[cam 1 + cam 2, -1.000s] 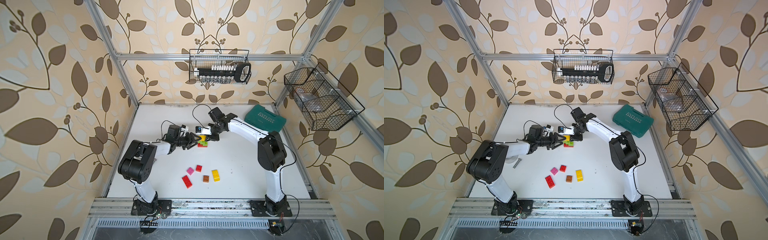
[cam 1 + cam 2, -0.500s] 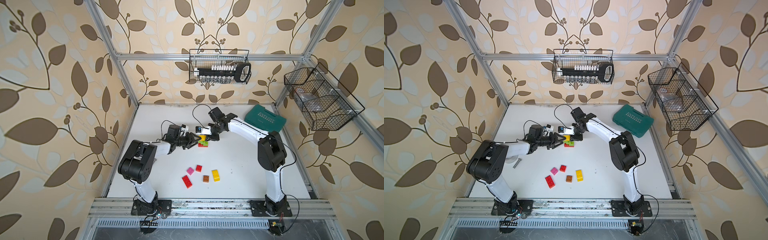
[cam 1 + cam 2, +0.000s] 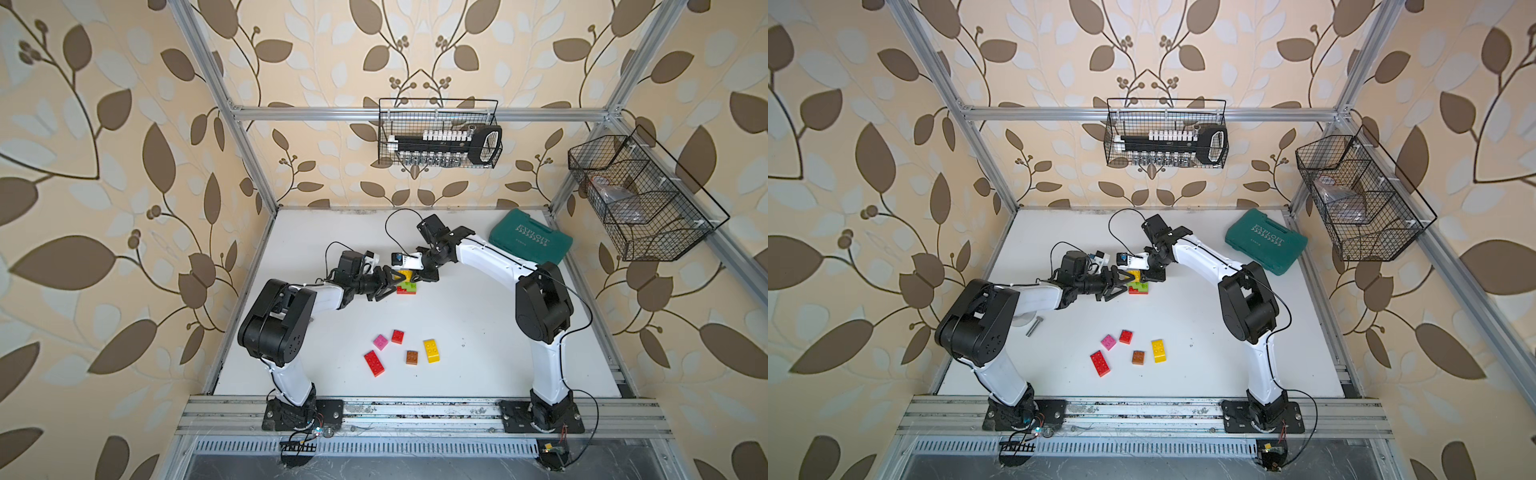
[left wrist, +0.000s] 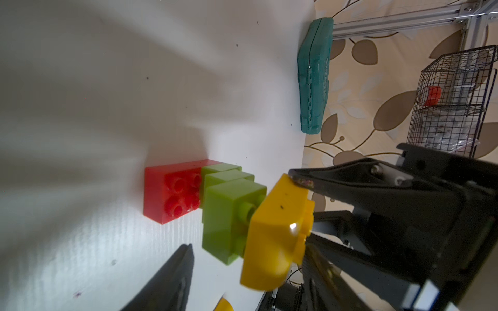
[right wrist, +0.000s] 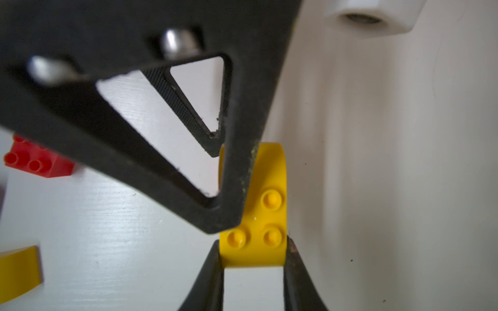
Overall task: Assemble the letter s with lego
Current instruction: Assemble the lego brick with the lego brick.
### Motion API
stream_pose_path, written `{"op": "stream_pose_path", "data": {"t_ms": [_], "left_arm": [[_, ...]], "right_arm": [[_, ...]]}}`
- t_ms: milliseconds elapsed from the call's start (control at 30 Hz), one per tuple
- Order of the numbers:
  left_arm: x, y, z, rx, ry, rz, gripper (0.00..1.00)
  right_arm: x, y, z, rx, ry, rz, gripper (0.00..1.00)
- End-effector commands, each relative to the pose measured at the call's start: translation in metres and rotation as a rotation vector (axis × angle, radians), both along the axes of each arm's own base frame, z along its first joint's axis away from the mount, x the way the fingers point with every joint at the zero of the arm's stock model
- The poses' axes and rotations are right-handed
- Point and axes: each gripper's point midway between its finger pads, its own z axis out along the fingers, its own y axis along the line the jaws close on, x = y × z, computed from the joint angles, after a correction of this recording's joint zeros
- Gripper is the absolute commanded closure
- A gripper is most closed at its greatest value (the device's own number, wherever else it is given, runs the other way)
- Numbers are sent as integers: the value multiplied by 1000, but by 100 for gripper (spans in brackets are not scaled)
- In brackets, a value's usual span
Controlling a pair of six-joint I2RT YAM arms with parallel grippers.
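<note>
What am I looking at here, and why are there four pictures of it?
These are two robot arms standing at the edge of a white table, each ending in a two-fingered gripper. Two pictures come from one camera head overhead and show nearly the same scene; the other two come from small cameras on the arms' wrists, hence the close-ups. The right gripper is shut on a yellow brick, holding it on lime green bricks that sit on a red base brick. The left gripper is open beside that stack. Loose on the table lie a pink brick, a small red brick, a long red brick, a brown brick and a long yellow brick. A teal case lies at the back.
</note>
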Motion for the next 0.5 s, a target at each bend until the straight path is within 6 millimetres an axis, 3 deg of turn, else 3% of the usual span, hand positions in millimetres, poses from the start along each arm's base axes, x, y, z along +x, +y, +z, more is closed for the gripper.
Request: {"op": "stream_pose_path", "data": {"t_ms": [0,467], "left_arm": [[2,0,13,-9,-52,18,33],[10,2,18,-52,-94,72,31]], "right_arm": [[-10,-11,3,-28,13,-1,85],[-10,-10,3,-15,20,-1,85]]}}
